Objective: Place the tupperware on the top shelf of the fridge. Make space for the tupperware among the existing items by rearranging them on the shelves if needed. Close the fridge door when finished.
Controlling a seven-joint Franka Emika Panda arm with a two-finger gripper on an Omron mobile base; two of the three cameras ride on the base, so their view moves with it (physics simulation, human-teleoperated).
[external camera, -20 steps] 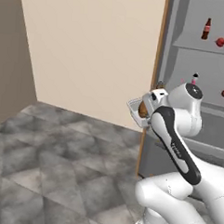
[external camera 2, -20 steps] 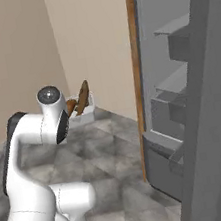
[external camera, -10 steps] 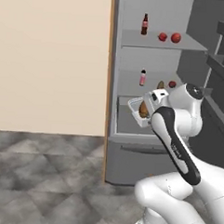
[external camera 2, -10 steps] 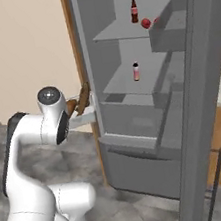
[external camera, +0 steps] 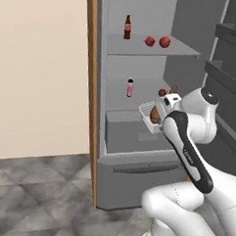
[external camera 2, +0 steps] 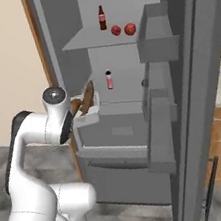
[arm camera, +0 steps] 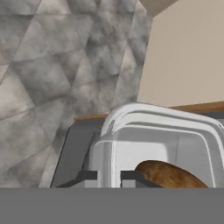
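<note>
My gripper (arm camera: 109, 178) is shut on the near wall of the tupperware (arm camera: 162, 120), a whitish tub with brown food in it. In the left base view the tupperware (external camera: 149, 113) hangs in front of the open fridge (external camera: 131, 182), level with the lower shelf. The top shelf (external camera: 184, 51) carries a dark brown bottle (external camera: 127, 27) and two red fruits (external camera: 157, 41). Below it stands a pink bottle (external camera: 130, 87). From the right base view the tupperware (external camera 2: 85, 105) sits left of the pink bottle (external camera 2: 109, 80), well under the top shelf (external camera 2: 79, 43).
The fridge door (external camera 2: 179, 86) stands open on the right, its bins jutting toward the shelves. A wooden side panel (external camera: 91, 99) and a beige wall (external camera: 39, 71) lie to the left. A grey drawer (external camera: 129, 135) sits under the lower shelf, with another red fruit (external camera: 162, 92) on that shelf.
The whole picture has swung: the base has turned from the wall to face the open fridge, which is nearer and more central. The tupperware stays in my shut gripper.
</note>
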